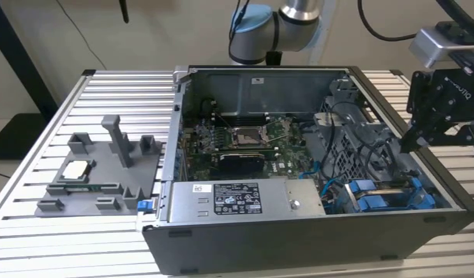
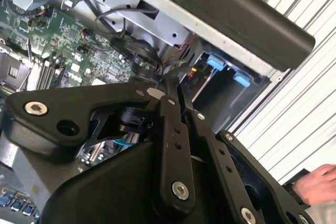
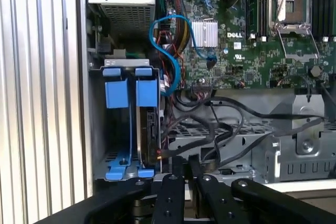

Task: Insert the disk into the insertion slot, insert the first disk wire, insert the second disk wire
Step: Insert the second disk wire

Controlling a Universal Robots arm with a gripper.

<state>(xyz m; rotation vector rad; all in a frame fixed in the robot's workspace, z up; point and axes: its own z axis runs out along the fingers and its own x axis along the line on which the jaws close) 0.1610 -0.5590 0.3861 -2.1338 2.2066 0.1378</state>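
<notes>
I've got the gripper (image 1: 410,145) hanging over the open computer case (image 1: 298,246), at the case's edge on the exterior view's right, tips angled down into the cable area. In both wrist views the fingers (image 2: 170,129) run side by side and close up at the tips. They look pressed together, right against a bundle of black wires (image 3: 210,129). I cannot tell whether a wire is pinched between them.

The disk (image 3: 149,129) sits in the insertion slot (image 1: 391,194), in the case's corner next to the power-supply box (image 1: 245,200). The first wrist view shows it standing on edge in its blue carrier, beside a second blue carrier (image 3: 118,129) in the same cage. A blue cable (image 3: 157,40) loops above the cage towards the motherboard (image 3: 252,51); I cannot see where its ends plug in.

On the table (image 1: 36,145), right beside the case towards the exterior view's left edge, there's a grey fixture tray (image 1: 98,174). A person's hand (image 2: 315,182) is at the edge of the second wrist view, over the table's slats.
</notes>
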